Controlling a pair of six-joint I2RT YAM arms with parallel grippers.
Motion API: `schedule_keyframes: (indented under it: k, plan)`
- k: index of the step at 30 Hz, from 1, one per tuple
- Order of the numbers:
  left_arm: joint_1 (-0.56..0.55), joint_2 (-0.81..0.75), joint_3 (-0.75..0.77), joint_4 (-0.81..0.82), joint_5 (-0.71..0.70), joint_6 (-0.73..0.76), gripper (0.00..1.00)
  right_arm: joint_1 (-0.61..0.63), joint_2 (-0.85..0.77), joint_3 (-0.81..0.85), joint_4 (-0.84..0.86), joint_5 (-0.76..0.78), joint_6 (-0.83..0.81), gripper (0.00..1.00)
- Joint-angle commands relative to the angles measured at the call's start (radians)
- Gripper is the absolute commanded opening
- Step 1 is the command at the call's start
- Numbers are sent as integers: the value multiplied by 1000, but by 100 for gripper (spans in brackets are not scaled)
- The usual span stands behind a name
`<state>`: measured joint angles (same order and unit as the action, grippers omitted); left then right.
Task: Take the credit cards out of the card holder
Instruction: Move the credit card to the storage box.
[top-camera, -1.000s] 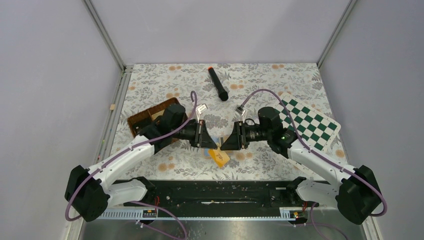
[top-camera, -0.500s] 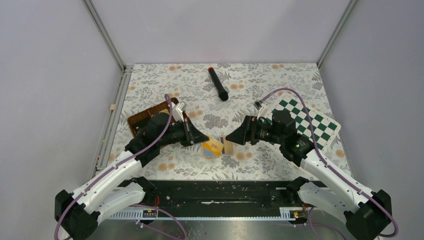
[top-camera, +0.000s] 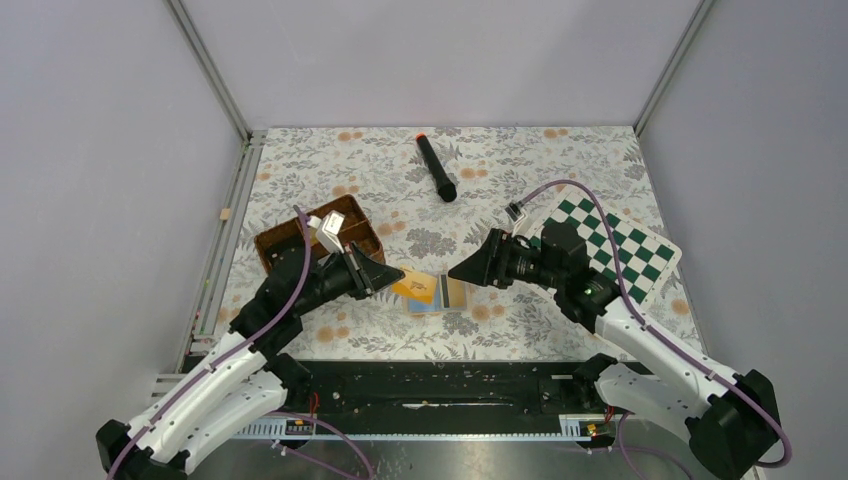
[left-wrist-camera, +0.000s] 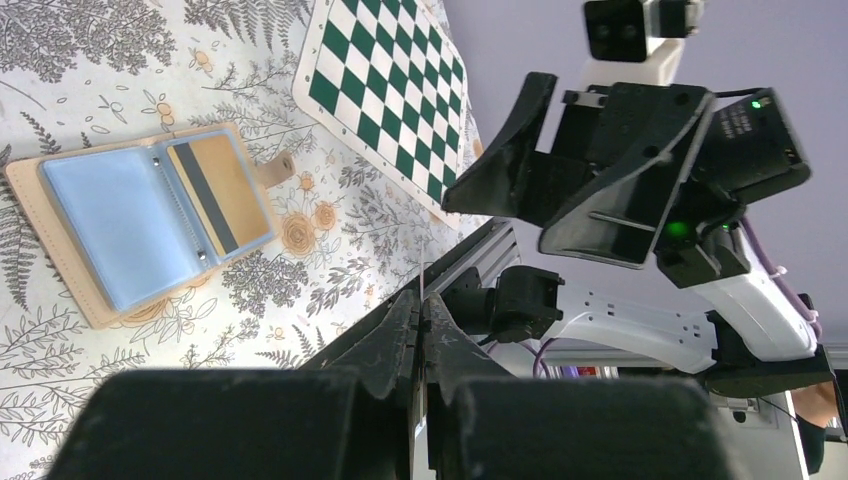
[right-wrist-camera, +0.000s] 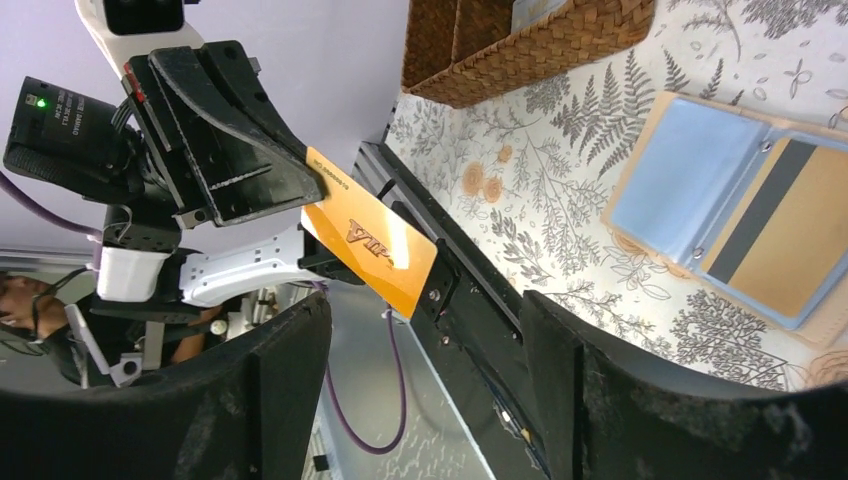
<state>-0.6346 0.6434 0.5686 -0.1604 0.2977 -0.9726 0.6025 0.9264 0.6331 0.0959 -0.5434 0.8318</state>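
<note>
Left end effector (top-camera: 385, 277) is pinching an orange card (top-camera: 415, 288) clear of the open card holder (left-wrist-camera: 150, 225) while the right end effector (top-camera: 460, 272) is hovering spread open, probably to take that card.

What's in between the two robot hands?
In the top view, an orange card, pinched by the left gripper, pokes toward the open right gripper. The open card holder lies below that gap.
</note>
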Motion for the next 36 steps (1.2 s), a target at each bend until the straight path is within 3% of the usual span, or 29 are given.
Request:
schedule_keyframes:
  k: [1, 8, 12, 21, 28, 32, 36]
  plan:
    - [4, -17, 9, 56, 4, 2, 0, -3, 16, -39, 167, -53, 85, 75]
    - [5, -44, -55, 195, 0, -65, 0, -3, 51, -46, 203, -73, 73, 74]
    - [4, -15, -63, 258, -1, -72, 0, 0, 106, -80, 353, -113, 139, 69]
    - [4, 42, -89, 355, -1, -114, 0, 10, 159, -96, 476, -124, 182, 40]
    - [4, 38, -92, 338, -2, -112, 0, 9, 175, -94, 522, -124, 191, 3]
    - [5, 41, -95, 317, -12, -114, 9, 9, 187, -87, 549, -130, 202, 0]
    - [5, 44, -53, 223, -17, -73, 26, 2, 187, -70, 524, -139, 174, 0]
